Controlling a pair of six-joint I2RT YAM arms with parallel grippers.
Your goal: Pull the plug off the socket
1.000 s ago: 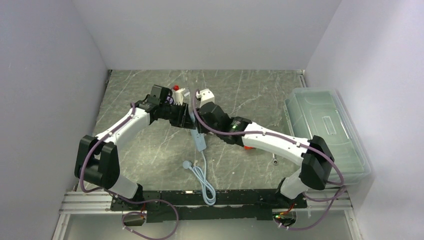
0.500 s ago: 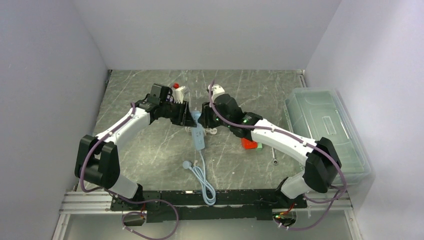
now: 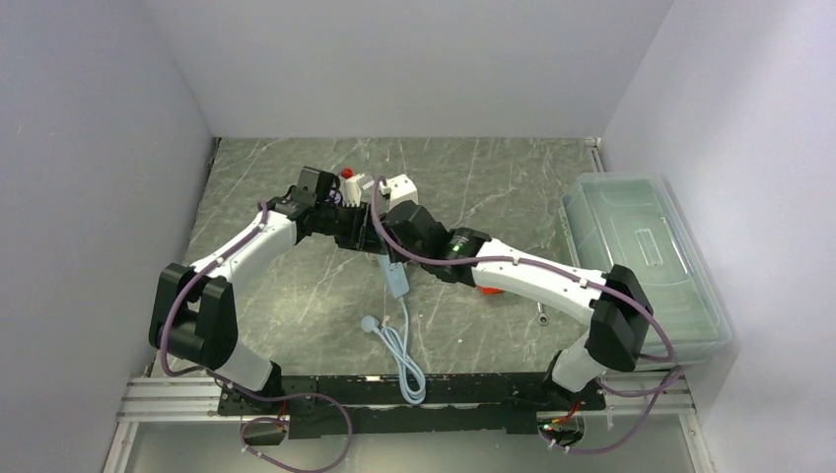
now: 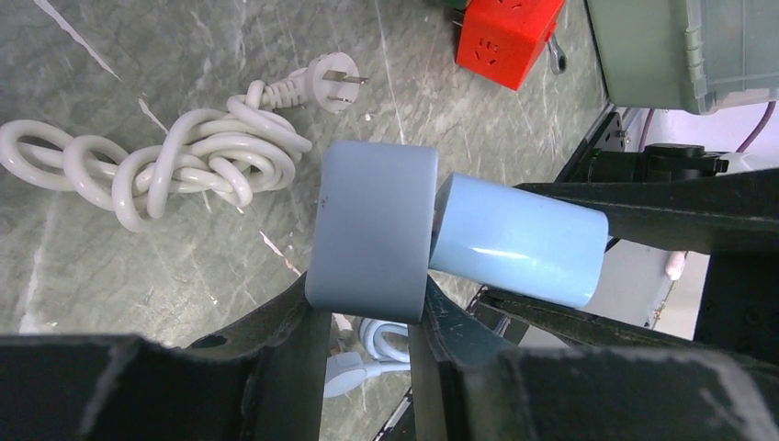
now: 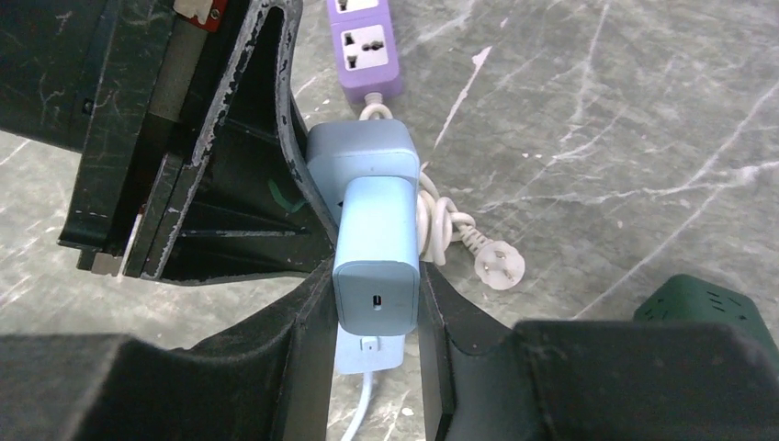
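Closest in, at the right gripper (image 5: 377, 289): closed snugly on the light blue plug (image 5: 377, 230) (port end facing the wrist camera). Just beyond, seated against the darker blue socket (image 5: 360, 156), itself pinched tight in the left gripper (image 4: 366, 299), over the middle of the worktop (image 5: 597, 138). Farther off, lying flat: a coiled white cord (image 4: 184, 165) and a purple power strip (image 5: 367, 50).

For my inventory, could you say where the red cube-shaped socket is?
In the left wrist view, the red cube-shaped socket lies top right, beside the clear lidded bin.
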